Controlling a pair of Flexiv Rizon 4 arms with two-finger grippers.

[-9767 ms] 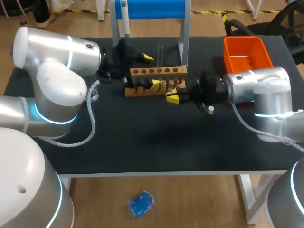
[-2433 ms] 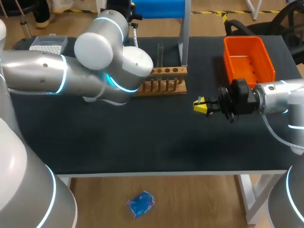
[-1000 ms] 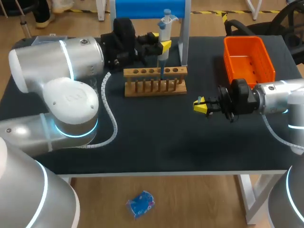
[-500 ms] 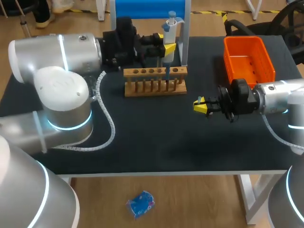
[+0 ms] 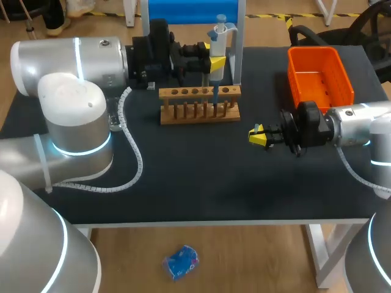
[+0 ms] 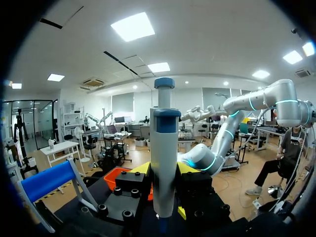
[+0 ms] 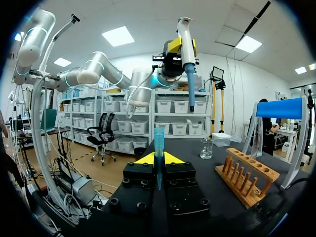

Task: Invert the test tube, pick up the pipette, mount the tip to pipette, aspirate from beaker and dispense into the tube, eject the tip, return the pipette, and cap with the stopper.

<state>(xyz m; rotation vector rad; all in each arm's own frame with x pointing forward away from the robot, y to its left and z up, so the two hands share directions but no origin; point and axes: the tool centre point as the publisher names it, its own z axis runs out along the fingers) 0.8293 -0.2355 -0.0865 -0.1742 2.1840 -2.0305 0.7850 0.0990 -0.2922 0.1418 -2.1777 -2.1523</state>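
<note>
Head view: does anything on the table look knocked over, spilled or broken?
Nothing stands out. The wooden rack stands level, the orange bin sits upright, the left end effector holds the pipette upright over the rack, and the right end effector grips a blue tube.

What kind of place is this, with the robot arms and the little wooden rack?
Most likely a robot lab set up to practise chemistry work. The table holds a wooden test tube rack and a glass beaker, and the left arm holds a pipette at the rack.
</note>
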